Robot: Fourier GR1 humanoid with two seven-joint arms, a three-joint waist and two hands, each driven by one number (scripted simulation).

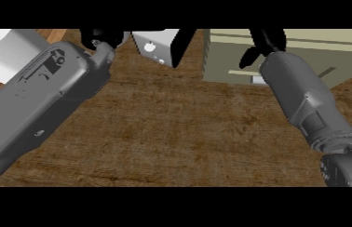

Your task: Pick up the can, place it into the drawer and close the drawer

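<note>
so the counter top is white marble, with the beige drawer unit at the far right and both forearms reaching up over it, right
Not quite: the counter top is brown and wood-grained, not white marble. The rest holds in the head view: the beige drawer unit sits at the far right, and both grey forearms reach up over the counter, left hand and right hand near the top edge.

The counter has a brown top with a rough, woven-looking grain, and it fills most of the view from the near edge to the far side. At the far right a pale, greenish-beige drawer unit stands on it, with a small light handle showing low on its front. At the far middle stands a light grey boxy thing, possibly an appliance; its upper part is cut off. At the far left lies a whitish object beside a strip of lighter wood.
</note>
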